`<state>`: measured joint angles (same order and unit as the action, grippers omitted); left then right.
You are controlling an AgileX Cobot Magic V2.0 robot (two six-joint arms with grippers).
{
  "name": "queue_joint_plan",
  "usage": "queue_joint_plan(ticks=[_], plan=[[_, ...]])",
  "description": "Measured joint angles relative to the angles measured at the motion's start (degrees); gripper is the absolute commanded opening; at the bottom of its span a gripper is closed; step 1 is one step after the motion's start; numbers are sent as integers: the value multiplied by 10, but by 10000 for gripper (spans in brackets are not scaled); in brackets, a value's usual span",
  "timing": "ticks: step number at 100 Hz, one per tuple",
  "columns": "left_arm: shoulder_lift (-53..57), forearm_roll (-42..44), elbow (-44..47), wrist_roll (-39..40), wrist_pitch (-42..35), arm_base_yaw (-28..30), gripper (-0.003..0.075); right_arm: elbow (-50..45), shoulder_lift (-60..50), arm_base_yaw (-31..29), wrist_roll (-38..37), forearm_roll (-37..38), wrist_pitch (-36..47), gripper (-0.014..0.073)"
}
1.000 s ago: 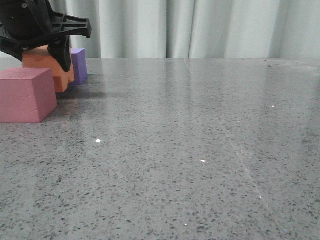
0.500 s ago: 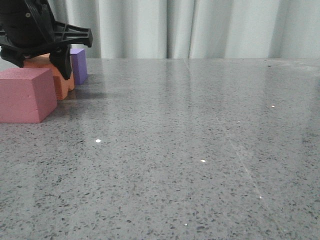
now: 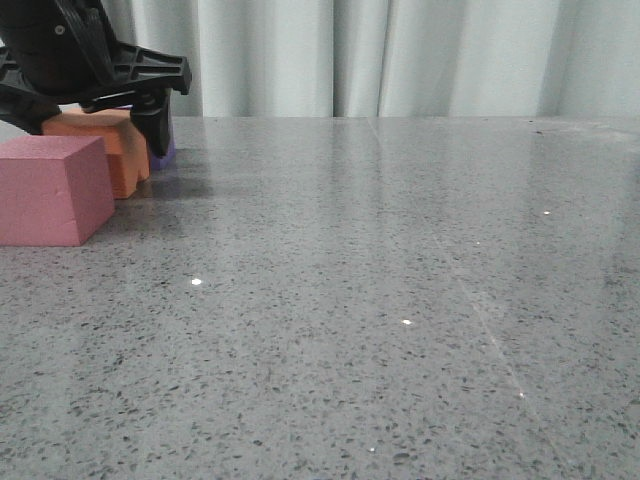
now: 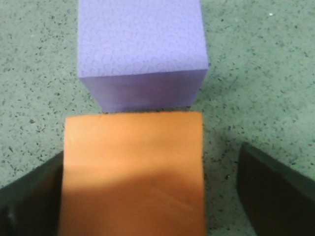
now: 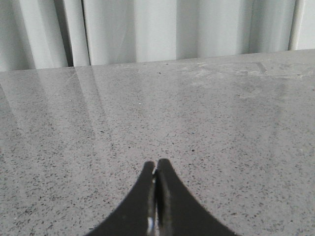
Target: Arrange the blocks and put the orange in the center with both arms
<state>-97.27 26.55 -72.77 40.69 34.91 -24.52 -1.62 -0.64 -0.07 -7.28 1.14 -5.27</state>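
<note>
The left black pincer (image 4: 150,191) stood open astride the orange foam cube (image 4: 133,172), one finger (image 4: 32,201) touching its side, the other apart. Just beyond lay the purple foam cube (image 4: 140,46); the pink-red foam cube (image 3: 55,190) sat nearer the camera, all on the grey speckled worktop (image 3: 400,280). The right pincer (image 5: 155,196) was closed, gripping nothing.

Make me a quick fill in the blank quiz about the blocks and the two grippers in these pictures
1. The left gripper has its fingers on either side of the ______ cube.
2. In the left wrist view, the cube just past the fingertips is ______.
3. The right gripper has its fingers ______.
4. In the front view, the block closest to the camera is ______.

Missing words: orange; purple; shut; pink
</note>
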Motion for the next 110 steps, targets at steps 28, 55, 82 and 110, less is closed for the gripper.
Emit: queue_joint_plan(ticks=[28,55,82,110], plan=[[65,-2,1,-11,0,0,662,0,0,0,0,0,0,-67],[217,33,16,-28,2,0,662,0,0,0,0,0,0,-67],[392,52,145,-32,-20,0,661,0,0,0,0,0,0,-67],[560,86,318,-32,-56,0,352,0,0,0,0,0,0,-67]])
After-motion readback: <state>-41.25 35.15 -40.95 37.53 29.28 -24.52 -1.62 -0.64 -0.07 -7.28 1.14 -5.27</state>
